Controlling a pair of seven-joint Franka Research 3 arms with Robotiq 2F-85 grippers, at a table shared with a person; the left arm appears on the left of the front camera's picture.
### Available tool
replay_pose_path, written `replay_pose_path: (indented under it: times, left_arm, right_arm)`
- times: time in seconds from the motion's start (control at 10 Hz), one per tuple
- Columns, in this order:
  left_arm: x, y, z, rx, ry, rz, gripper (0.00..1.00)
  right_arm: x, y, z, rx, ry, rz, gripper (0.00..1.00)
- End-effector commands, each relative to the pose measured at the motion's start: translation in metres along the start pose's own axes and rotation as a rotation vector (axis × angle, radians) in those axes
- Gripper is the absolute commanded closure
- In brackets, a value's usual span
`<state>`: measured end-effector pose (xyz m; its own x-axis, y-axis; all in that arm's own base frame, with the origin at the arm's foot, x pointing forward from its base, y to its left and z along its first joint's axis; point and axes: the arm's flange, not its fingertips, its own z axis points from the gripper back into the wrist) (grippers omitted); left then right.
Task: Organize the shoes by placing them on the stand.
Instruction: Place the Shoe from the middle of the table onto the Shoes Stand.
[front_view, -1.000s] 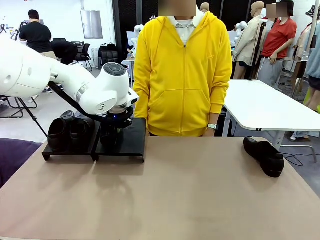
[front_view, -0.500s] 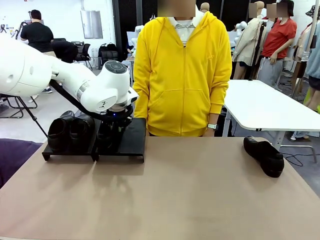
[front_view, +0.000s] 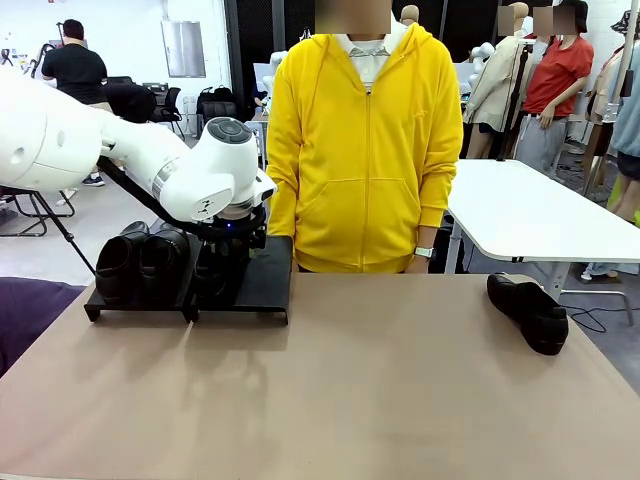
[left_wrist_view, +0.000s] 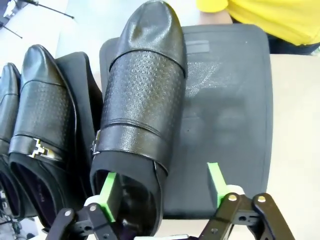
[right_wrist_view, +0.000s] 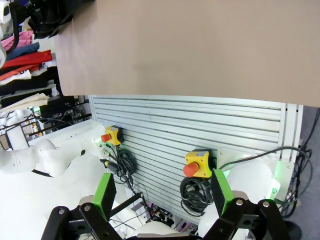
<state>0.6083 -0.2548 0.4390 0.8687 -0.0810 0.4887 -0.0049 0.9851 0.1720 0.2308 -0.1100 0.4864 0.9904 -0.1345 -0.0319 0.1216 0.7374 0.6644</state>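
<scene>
The tan table (front_view: 380, 390) fills the foreground. On its right side lies 1 loose shoe (front_view: 528, 311), well apart from the stand (front_view: 255, 290) at far left. My right end effector (right_wrist_view: 161, 195) is parked with jaws spread and empty, looking down past the table edge.

On the stand, the left tray carries 2 shoes (front_view: 140, 262) side by side. Over the right tray my left end effector (left_wrist_view: 161, 186) has its fingers parted: 1 green pad (left_wrist_view: 106, 186) sits inside the heel opening of the third shoe (left_wrist_view: 142, 110), the other stands clear over bare tray. That shoe rests on the tray's left half, toe toward the person (front_view: 365, 140) behind the table.

Step in hand, by my judgement: release of shoe 3. Next: lift straight out without snagging the collar, then fetch the loose shoe for the vacant half.
</scene>
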Motion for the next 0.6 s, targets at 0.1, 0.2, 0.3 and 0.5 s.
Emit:
replay_pose_path:
  times: [0.1, 0.2, 0.3, 0.5]
  left_arm:
    - [-0.022, 0.008, 0.052, -0.142, 0.035, -0.026, 0.0]
    - [-0.03, 0.019, 0.074, -0.17, 0.145, -0.01, 0.0]
    - [-0.039, 0.031, 0.095, -0.23, 0.257, -0.03, 0.0]
    - [-0.073, 0.062, 0.139, -0.336, 0.333, -0.142, 0.0]
  right_arm:
    - [0.0, 0.001, 0.002, 0.018, -0.006, 0.014, 0.0]
    - [0.0, 0.001, 0.002, 0.018, -0.006, 0.014, 0.0]
    - [0.0, 0.001, 0.002, 0.018, -0.006, 0.014, 0.0]
    - [0.0, 0.001, 0.002, 0.018, -0.006, 0.014, 0.0]
